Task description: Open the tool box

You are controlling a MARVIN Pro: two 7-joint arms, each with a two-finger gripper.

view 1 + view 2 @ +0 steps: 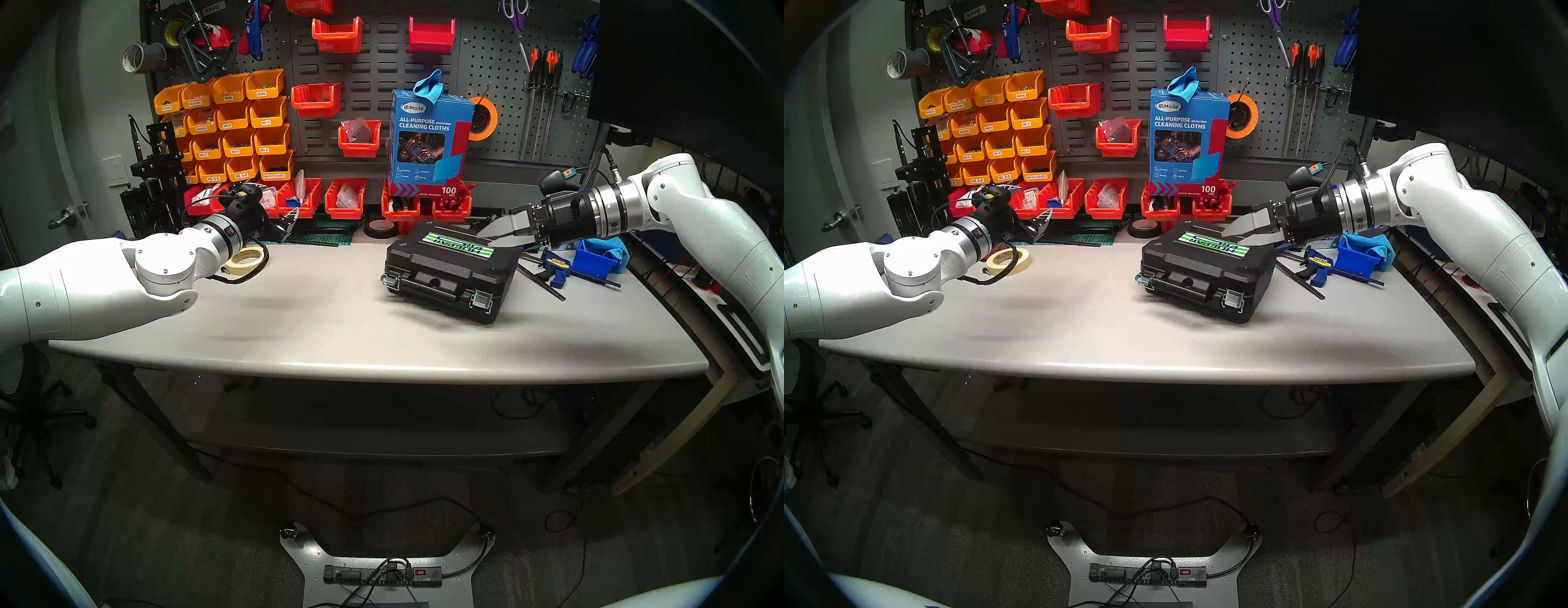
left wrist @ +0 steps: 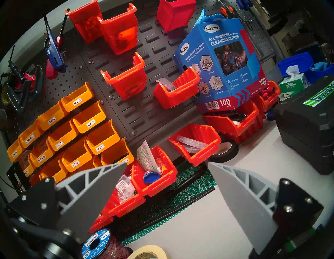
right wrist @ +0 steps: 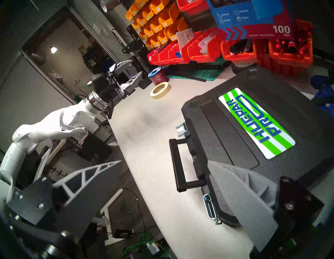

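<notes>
Tool box (image 1: 449, 271) shut; right claw (image 1: 488, 237) open above lid

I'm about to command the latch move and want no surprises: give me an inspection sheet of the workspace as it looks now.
Surface: grey tabletop, front half bare.
Job's things: black textured plastic tool box lies flat and shut, handle and two silver metal latches facing the robot, both latches down.
Clutter: cream masking tape roll, black tape roll, blue bar clamp, small blue plastic bin with a blue cloth.
Grippers: left gripper open, empty, far from the box; right gripper open, empty, above the box's right end.
Cables: black cable loop by the left wrist.
Surroundings: pegboard with orange and red bins, tall blue cardboard cleaning-cloths box.
</notes>
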